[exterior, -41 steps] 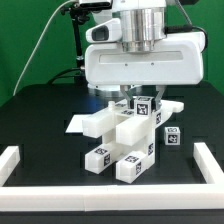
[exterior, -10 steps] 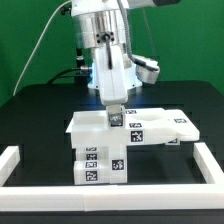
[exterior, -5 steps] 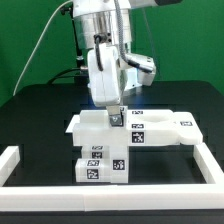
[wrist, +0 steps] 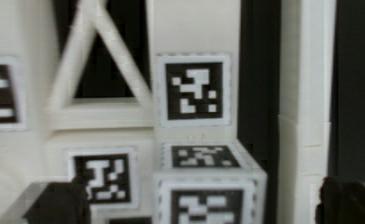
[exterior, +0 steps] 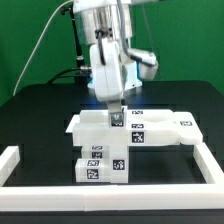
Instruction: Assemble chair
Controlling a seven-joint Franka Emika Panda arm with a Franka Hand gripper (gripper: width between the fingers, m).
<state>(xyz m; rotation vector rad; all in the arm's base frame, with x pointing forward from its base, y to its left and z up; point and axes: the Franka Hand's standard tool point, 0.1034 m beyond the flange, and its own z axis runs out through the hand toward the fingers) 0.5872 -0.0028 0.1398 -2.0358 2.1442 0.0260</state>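
Observation:
The white chair assembly [exterior: 140, 130] stands on the black table: a flat tagged panel on top of blocky tagged parts [exterior: 102, 162]. My gripper [exterior: 115, 110] points straight down at a small tagged block [exterior: 115, 118] on the panel's top. In the wrist view the gripper [wrist: 200, 203] is open. Its dark fingers [wrist: 58, 203] stand on either side of that tagged block [wrist: 205, 185], with gaps between them and it. More tagged white chair surfaces [wrist: 193, 90] fill the wrist view behind it.
A low white border rail [exterior: 12, 160] runs along the table's left, front and right [exterior: 210, 160] edges. Cables [exterior: 50, 40] hang behind the arm at the back.
The wrist has turned about its vertical axis over the last second, staying over the same spot. The chair has turned slightly in that second, and 4.1 s ago it lay differently.

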